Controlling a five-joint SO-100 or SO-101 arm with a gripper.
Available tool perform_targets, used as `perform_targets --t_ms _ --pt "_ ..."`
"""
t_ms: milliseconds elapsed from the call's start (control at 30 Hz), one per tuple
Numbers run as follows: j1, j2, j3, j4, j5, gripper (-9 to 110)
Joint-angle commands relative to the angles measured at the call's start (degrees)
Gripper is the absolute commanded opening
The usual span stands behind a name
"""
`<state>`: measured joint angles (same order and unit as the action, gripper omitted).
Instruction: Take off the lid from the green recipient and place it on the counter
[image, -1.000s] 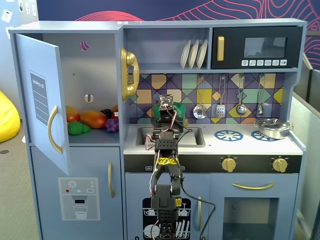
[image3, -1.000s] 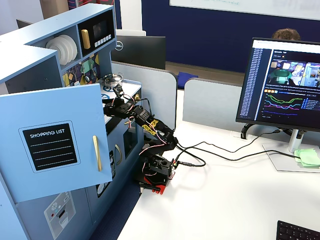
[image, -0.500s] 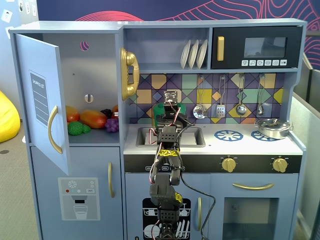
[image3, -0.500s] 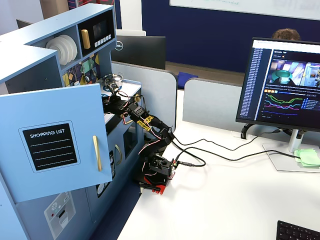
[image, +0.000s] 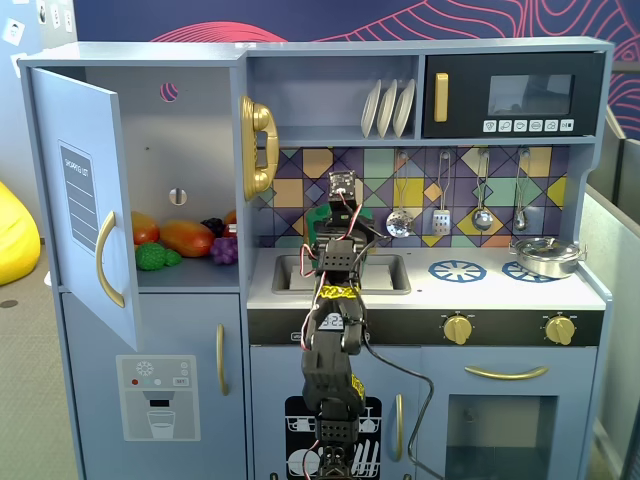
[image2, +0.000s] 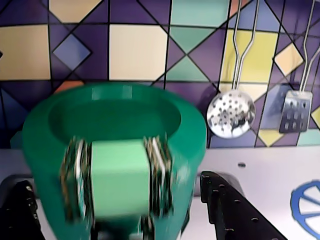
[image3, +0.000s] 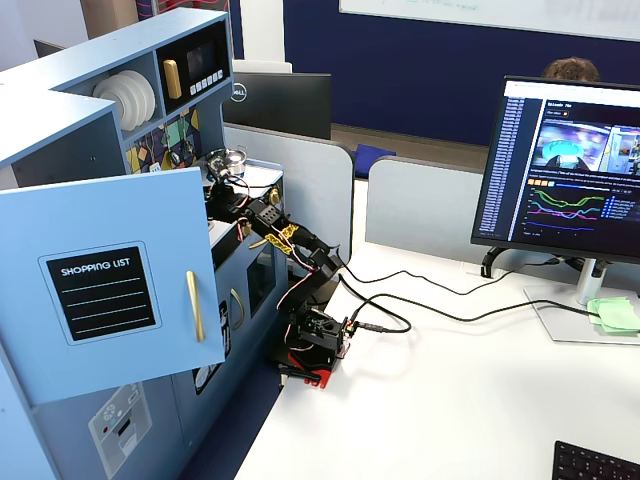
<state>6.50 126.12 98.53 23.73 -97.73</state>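
The green recipient (image2: 115, 150) fills the wrist view, standing in the sink in front of the tiled backsplash, its pale ribbed handle (image2: 120, 177) facing me. Within its rim lies a sunken flat green surface that seems to be the lid (image2: 115, 112); no knob shows. My gripper (image2: 114, 182) is open, one black finger (image2: 17, 210) left of the recipient and the other finger (image2: 230, 207) right of it, both apart from its wall. In a fixed view the gripper (image: 343, 222) reaches over the counter (image: 480, 292) and covers part of the recipient. Another fixed view shows the gripper (image3: 216, 196) from the side.
A sink (image: 388, 272) lies under the arm. Blue burner rings (image: 457, 270) and a silver pan (image: 545, 257) are to the right. A skimmer (image2: 231, 114) and a spatula (image2: 296, 111) hang on the backsplash. The fridge door (image: 85, 200) stands open at left.
The arm has stretched further in over the sink toward the backsplash. The green recipient, which showed beside the wrist a second ago, still shows on both sides of the arm in the front fixed view.
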Motion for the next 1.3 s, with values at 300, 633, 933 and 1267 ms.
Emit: perform_targets --t_ms 300,633,933,1267 --pt "-2.29 -4.04 -8.53 1.41 -1.41 27" --pt "-4.04 -4.92 -10.46 3.60 -1.23 3" --pt "-1.85 -4.92 -15.64 4.04 -1.05 0" --pt "14.06 -1.58 -18.63 6.06 -0.79 0"
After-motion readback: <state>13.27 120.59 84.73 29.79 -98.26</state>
